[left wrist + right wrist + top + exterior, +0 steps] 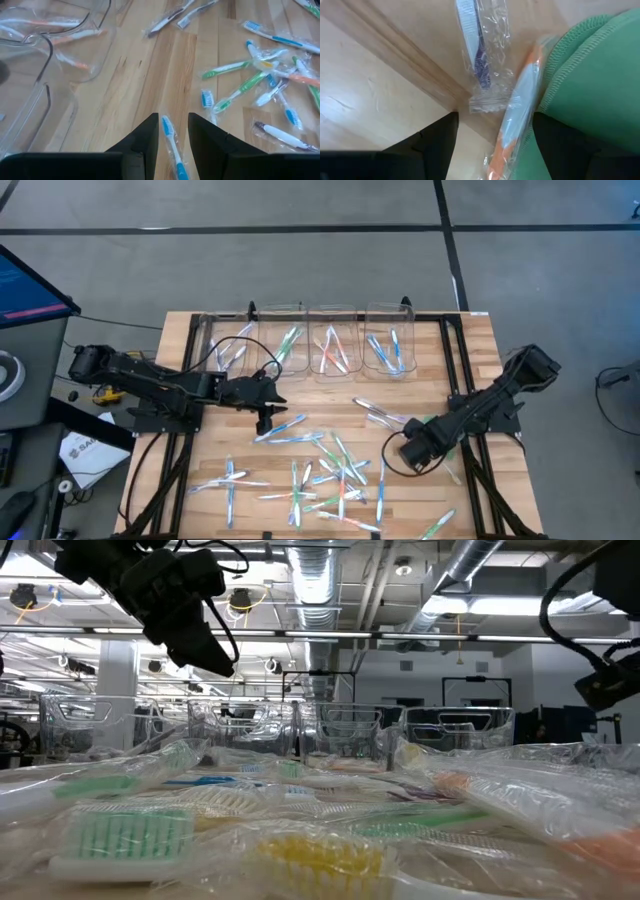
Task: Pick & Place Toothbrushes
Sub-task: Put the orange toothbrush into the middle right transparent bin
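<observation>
Several wrapped toothbrushes (335, 475) lie flat and scattered over the wooden table's near half. My left gripper (266, 420) hangs open above the table left of centre. In its wrist view a blue toothbrush (170, 142) lies on the wood and shows in the gap between the fingers (150, 137). My right gripper (412, 452) points straight down at the table's right side, open. An orange toothbrush (520, 110) in its clear wrapper lies between its fingers. A purple toothbrush (479, 60) lies just beyond.
Several clear bins (335, 340) stand in a row along the far edge, some holding toothbrushes. A green piece with a ribbed edge (595, 75) lies right beside the orange toothbrush. Black frame rails (455, 360) run along the table's sides.
</observation>
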Tool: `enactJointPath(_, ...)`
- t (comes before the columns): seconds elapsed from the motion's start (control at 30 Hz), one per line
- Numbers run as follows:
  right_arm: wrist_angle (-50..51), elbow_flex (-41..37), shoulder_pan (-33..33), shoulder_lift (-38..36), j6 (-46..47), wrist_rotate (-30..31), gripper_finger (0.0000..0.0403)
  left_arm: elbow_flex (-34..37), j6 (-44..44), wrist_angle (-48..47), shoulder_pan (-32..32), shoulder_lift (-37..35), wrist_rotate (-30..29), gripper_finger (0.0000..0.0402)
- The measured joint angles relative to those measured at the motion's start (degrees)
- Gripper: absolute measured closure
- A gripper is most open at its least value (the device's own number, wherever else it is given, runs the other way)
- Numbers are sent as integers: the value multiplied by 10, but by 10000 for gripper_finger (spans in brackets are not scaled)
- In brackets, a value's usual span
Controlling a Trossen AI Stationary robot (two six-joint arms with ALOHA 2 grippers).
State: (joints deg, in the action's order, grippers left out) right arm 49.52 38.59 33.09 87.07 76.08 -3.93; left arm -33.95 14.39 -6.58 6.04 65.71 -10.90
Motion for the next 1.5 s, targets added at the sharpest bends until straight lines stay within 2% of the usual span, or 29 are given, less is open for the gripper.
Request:
enactJointPath(0.2,-10,-5,-29,1,-48,-10,159,0,0,3,0,0,0,302)
enactJointPath(0.33,-19,-6,-47,1,-76,-14,192,0,0,3,0,0,2,302)
enactJointPath(0.43,-26,-6,-54,2,-89,-12,234,0,0,4,0,0,2,302)
enactJointPath(0.67,-25,-5,-64,2,-98,1,364,0,0,6,0,0,2,302)
enactJointPath(0.73,-20,-4,-65,2,-99,1,387,0,0,6,0,0,2,302)
enactJointPath(0.97,24,21,-65,6,-103,30,358,0,0,6,0,0,1,302)
enactJointPath(1.17,82,50,-65,6,-105,42,392,0,0,6,0,0,0,302)
enactJointPath(1.37,109,85,-66,6,-115,35,370,0,-3,6,0,0,0,302)
enactJointPath(1.5,154,132,-66,5,-146,73,380,0,-4,6,0,0,0,302)
